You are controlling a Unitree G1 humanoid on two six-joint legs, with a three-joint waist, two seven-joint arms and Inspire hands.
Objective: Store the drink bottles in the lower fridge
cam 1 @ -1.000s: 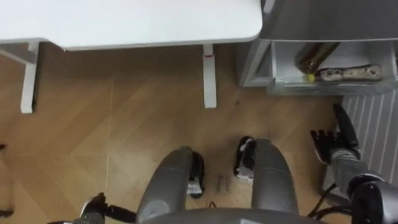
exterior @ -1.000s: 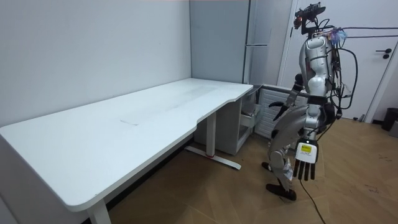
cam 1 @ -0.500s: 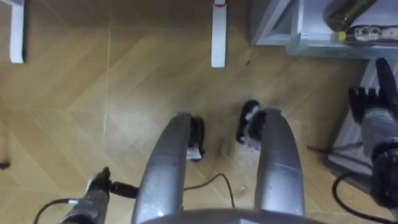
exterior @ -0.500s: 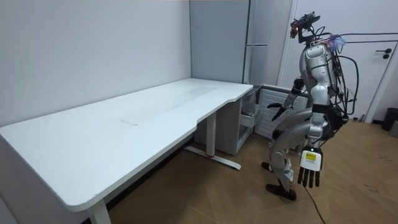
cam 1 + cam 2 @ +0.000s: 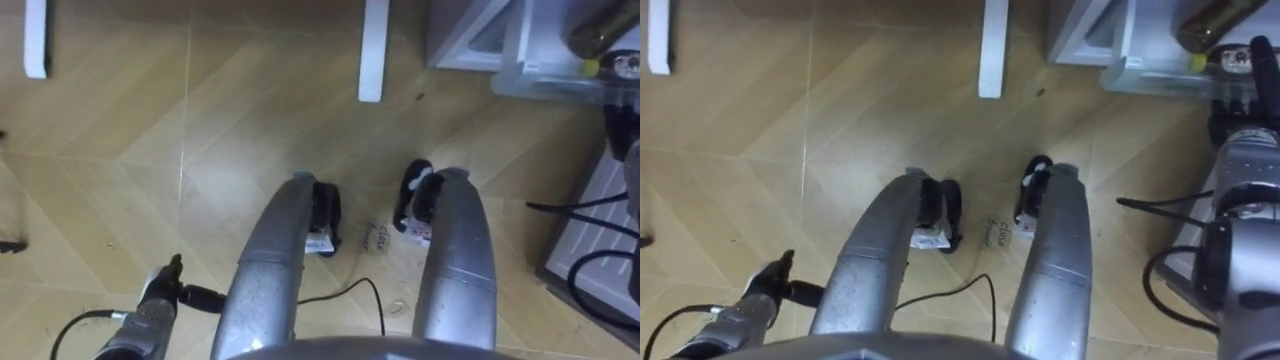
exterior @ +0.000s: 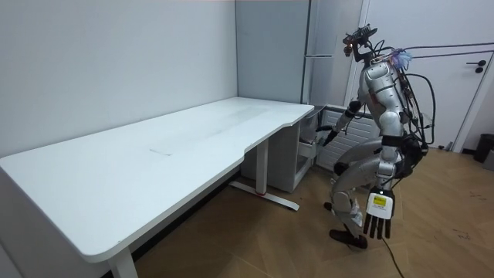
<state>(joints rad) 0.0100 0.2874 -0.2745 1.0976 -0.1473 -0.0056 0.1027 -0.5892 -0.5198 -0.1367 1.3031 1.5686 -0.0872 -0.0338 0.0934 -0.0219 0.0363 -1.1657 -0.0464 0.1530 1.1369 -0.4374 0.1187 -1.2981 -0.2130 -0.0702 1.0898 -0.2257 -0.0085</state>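
A brown bottle (image 5: 1212, 20) lies in the open lower fridge drawer (image 5: 1160, 75), at the top right of the eye views, beside a pale patterned bottle with a yellow cap. My right hand (image 5: 1245, 150) reaches up to the drawer's front edge with straight fingers and holds nothing. In the room view I stand bent forward with bent knees at the drawer (image 6: 312, 144), right hand (image 6: 328, 137) stretched towards it. My left hand (image 6: 378, 220) hangs open beside my thigh, empty.
A white desk (image 6: 154, 162) stands to my left, and its leg (image 5: 372, 50) is just left of the drawer. A tall grey fridge (image 6: 332, 54) rises behind the drawer. Wood floor (image 5: 150, 150) lies open to my left and behind me.
I have bent further forward and leaned towards the fridge. My right hand has moved up to the open drawer. The eye views have swung down onto the floor.
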